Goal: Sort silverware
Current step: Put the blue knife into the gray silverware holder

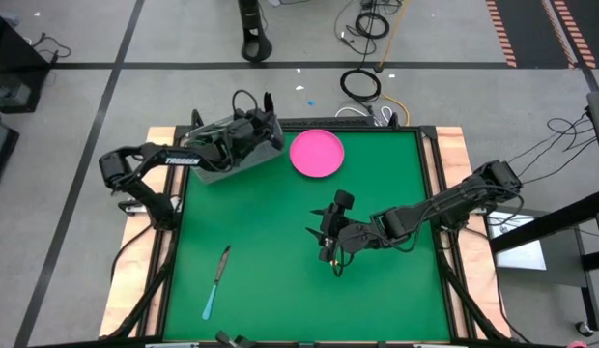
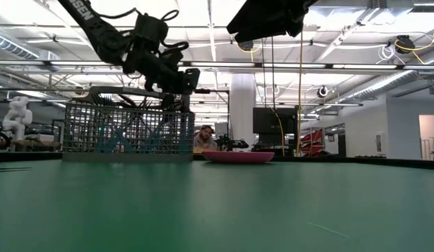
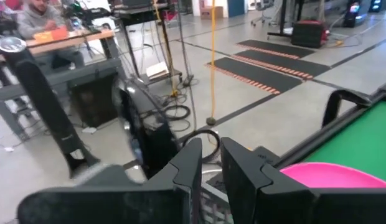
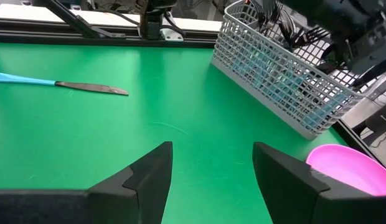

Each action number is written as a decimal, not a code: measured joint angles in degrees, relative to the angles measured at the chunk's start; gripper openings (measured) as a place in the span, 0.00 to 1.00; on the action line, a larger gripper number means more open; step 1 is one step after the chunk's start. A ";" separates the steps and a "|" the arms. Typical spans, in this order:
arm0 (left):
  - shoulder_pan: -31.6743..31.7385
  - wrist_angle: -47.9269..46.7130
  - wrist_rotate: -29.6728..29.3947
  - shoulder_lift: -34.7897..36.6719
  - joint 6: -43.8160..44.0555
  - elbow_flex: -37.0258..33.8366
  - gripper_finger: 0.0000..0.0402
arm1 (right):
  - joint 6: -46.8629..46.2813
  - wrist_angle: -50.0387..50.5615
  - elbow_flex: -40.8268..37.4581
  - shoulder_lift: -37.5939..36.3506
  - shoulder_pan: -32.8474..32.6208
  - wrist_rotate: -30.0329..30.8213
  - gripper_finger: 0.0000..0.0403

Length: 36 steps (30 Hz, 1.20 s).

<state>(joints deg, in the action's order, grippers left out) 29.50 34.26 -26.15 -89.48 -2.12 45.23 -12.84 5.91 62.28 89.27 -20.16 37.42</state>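
1. Table point(image 1: 280, 280): flat green mat with a smooth, matte surface, framed by pale wooden edging.
2. Knife point(image 1: 215, 281): slim piece with a light blue plastic handle and a dull grey metal blade, lying flat on the mat near the front left, well apart from everything else; in the right wrist view point(image 4: 62, 83) the blade tapers to a point.
3. Wire-mesh basket point(image 1: 232, 159): grey rectangular grid of thin wire at the back left; light blue handles show through its mesh point(image 4: 274, 78).
4. Plate point(image 1: 317, 153): round, pink, glossy, shallow-rimmed, just beside the basket.
5. Left gripper point(image 1: 266, 121): above the basket's end nearest the plate; fingers point(image 3: 190, 171) slightly parted, nothing visible between them.
6. Right gripper point(image 1: 327, 232): over bare mat near the table's middle; jaws half open, empty.
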 joint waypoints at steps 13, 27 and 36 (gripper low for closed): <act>-6.01 -26.67 10.48 23.01 0.18 0.42 0.16 | 0.00 -0.11 -0.02 0.02 0.02 0.00 0.52; -25.44 -79.90 39.56 38.30 31.59 0.04 0.16 | 0.00 -1.46 -0.02 0.02 0.14 -0.21 0.52; -48.82 -85.79 29.60 33.34 61.31 0.02 0.16 | 0.36 -1.44 -0.02 0.02 1.55 -0.21 0.52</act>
<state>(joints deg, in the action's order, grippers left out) -19.33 -51.53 3.46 -56.14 59.19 45.25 -12.48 4.47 62.26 89.30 -18.61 37.21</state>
